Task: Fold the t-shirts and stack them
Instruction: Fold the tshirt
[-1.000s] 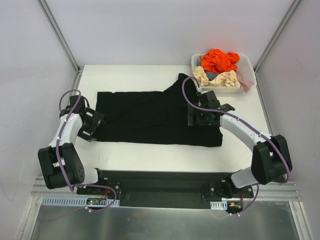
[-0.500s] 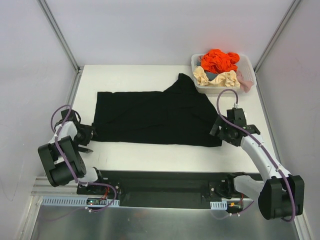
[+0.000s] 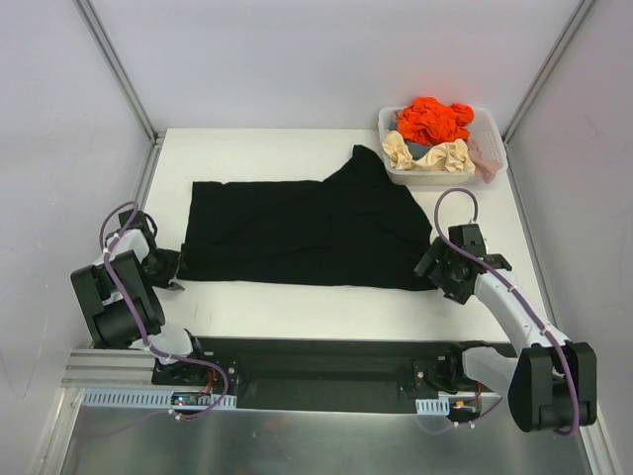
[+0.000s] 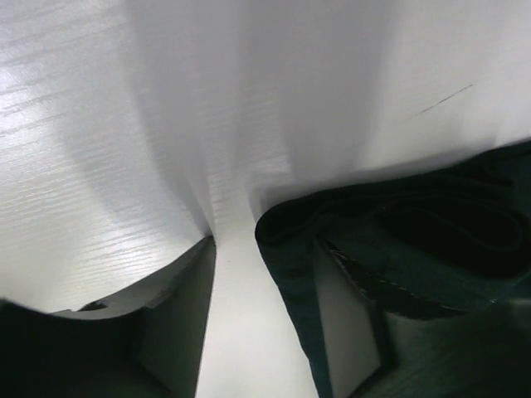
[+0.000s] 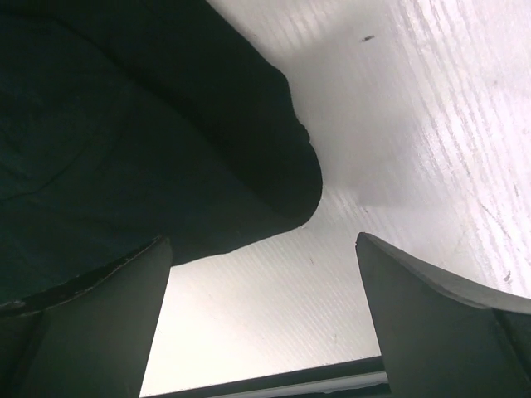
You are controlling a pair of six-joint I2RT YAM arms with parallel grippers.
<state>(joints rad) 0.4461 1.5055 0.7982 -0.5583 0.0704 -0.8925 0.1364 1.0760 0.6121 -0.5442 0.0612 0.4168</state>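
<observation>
Across the middle of the table (image 3: 257, 153), a black t-shirt (image 3: 297, 233) lies spread flat, with a gripper at each near corner.
Soft, light and limp, the cloth would likely sag and crease unless pinched at its hem corners and carried taut. The left gripper (image 3: 163, 267) stands part-way apart at the near-left corner, the hem edge against one finger and nothing clamped. The right gripper (image 5: 264, 249) is spread wide and empty beside the near-right corner. At far right, a white basket (image 3: 435, 178) holds a crumpled orange t-shirt (image 3: 432, 119) and a cream-beige t-shirt (image 3: 435, 155); a pale pink t-shirt (image 3: 485, 158) hangs over its right rim.
</observation>
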